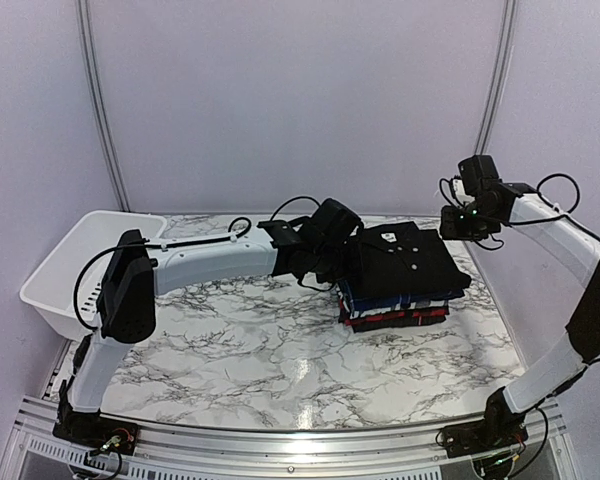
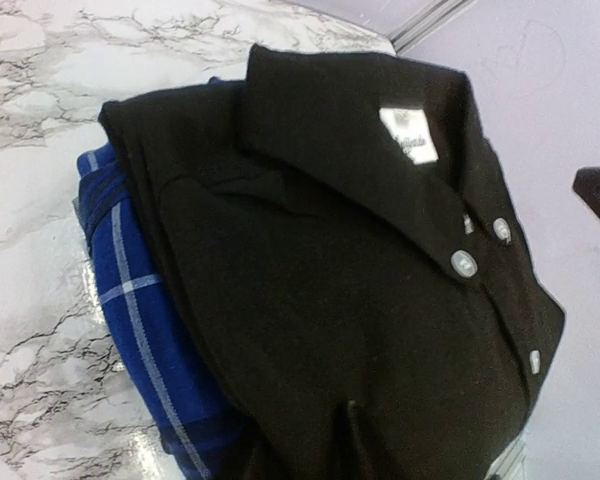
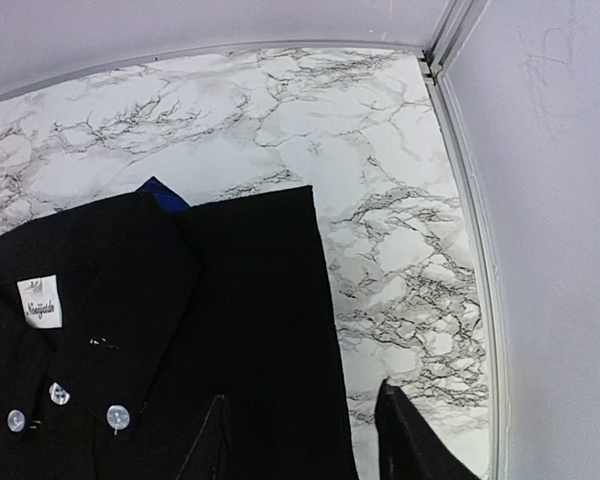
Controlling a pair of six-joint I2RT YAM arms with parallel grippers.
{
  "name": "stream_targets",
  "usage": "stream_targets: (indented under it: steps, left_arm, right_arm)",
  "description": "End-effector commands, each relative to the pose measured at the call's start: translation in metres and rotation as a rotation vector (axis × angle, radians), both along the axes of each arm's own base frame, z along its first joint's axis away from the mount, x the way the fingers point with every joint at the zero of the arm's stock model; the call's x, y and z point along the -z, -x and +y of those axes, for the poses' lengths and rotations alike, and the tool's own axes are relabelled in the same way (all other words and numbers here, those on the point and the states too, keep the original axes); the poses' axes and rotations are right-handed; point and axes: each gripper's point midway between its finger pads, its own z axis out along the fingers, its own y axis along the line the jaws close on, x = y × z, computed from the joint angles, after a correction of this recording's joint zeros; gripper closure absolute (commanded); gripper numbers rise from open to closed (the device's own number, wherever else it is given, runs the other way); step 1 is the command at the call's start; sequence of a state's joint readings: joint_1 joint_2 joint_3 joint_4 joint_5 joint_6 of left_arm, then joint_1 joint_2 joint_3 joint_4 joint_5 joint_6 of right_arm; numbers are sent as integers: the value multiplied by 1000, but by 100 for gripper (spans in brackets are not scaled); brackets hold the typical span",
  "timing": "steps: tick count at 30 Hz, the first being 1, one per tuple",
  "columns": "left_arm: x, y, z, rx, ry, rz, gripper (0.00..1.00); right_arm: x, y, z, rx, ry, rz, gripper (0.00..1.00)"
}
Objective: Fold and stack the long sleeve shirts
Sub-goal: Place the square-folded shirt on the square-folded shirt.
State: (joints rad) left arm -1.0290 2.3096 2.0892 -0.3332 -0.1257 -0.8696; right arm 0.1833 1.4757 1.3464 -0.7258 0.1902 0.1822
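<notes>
The long sleeve shirts sit in one folded stack at the table's middle right. The black shirt lies on top, collar and white buttons up, with blue plaid and red layers beneath. My left gripper is at the stack's left edge, low over the black shirt. Its dark fingers blend into the cloth, so their spread does not show. My right gripper hangs above the stack's far right corner. It is open: one finger is over the black shirt and the other is over bare table.
A white plastic basket stands at the table's far left corner. The marble tabletop stretches in front of the stack. Pale walls close in behind and on the right, near the right arm.
</notes>
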Motion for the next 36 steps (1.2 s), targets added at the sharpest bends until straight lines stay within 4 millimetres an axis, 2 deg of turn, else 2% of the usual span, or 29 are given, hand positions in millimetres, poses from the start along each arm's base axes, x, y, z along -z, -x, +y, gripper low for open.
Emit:
stream_targets:
  steps: [1,5,7,10,16,21,23,25,27,30,32,34,35,36]
  left_arm:
    - [2,-1,5,-26,-14,-21,58]
    - [-12,-4,17,-57,-31,-64,53]
    - [-23,-5,26,-83,-34,-85,52]
    - [-25,-8,42,-123,-50,-92,51]
    - [-21,-17,65,-155,-64,-70,51]
    - [-20,-22,71,-157,-66,-63,51]
    - [-21,-23,74,-155,-66,-63,51]
    - [-23,-22,76,-151,-68,-66,51]
    - [-26,-22,83,-155,-73,-69,51]
    - [-38,-21,100,-166,-77,-87,50]
    - [-44,-20,114,-177,-86,-97,45]
    - [-50,-19,132,-193,-92,-106,39]
    - [-48,-19,143,-205,-107,-107,36]
    - [-56,-18,152,-214,-105,-120,31]
  right_arm:
    - [-20,-12,-3,21,-6,-61,52]
    - [-39,-3,24,-41,-42,-105,49]
    - [-40,5,43,-83,-55,-105,48]
    - [-36,21,69,-133,-93,-100,47]
    - [3,62,90,-158,-119,-36,47]
    - [34,85,90,-147,-151,0,46]
    - [39,90,87,-135,-149,13,46]
    - [33,92,84,-126,-143,3,45]
    - [18,92,86,-134,-148,-29,43]
    - [-2,92,99,-172,-143,-61,37]
    - [-7,92,116,-213,-144,-62,32]
    - [-14,91,141,-264,-154,-69,23]
    - [-16,91,156,-293,-157,-71,21]
    - [-18,90,170,-318,-160,-76,19]
